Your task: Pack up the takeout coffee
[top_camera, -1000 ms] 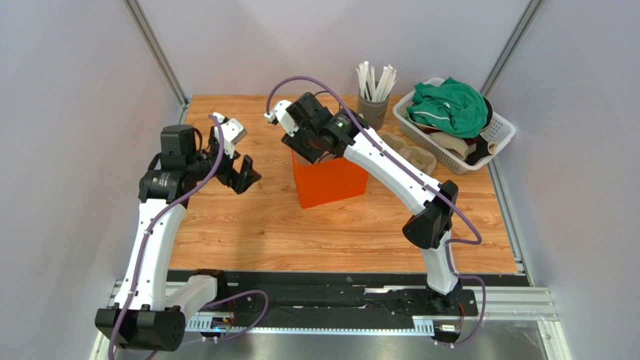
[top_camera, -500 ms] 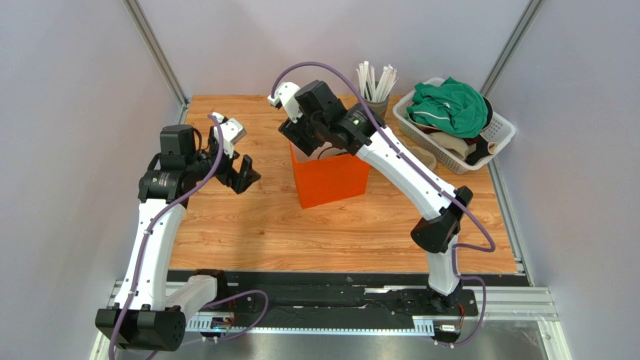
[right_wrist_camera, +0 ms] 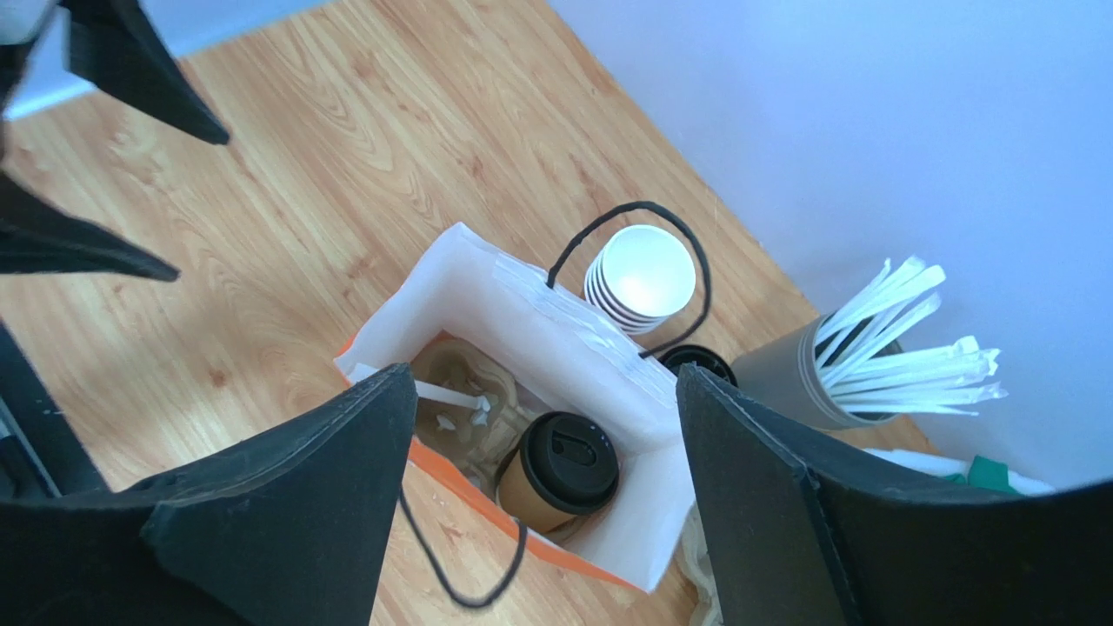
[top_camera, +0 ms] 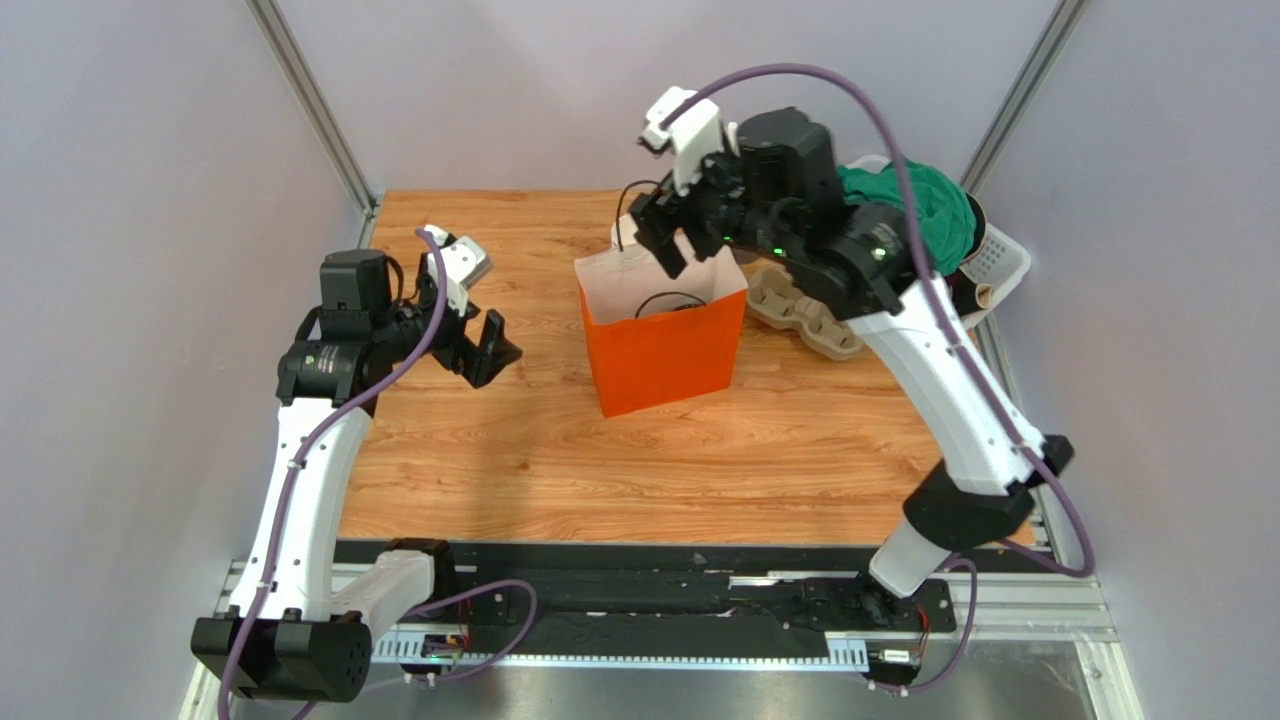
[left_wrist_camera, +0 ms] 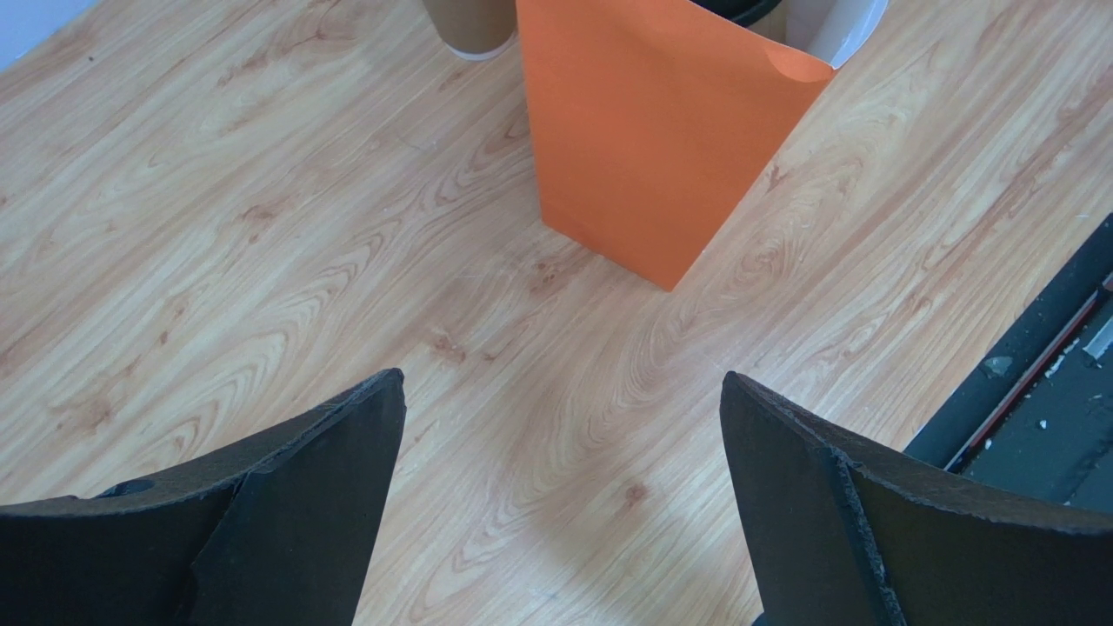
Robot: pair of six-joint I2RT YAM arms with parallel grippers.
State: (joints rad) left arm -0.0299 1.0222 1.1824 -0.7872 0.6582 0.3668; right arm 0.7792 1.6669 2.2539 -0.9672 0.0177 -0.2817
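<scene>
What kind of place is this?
Probably a robot practice table set up like a coffee counter: two robot arms, a lidded coffee cup in an orange bag, straws and stacked paper cups.

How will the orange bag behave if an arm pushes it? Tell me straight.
Likely slides or tips easily: the bag is tall thin paper on the smooth table. Its open-topped walls probably buckle if pushed high. The coffee inside sits at one end, so weight may be uneven.
</scene>
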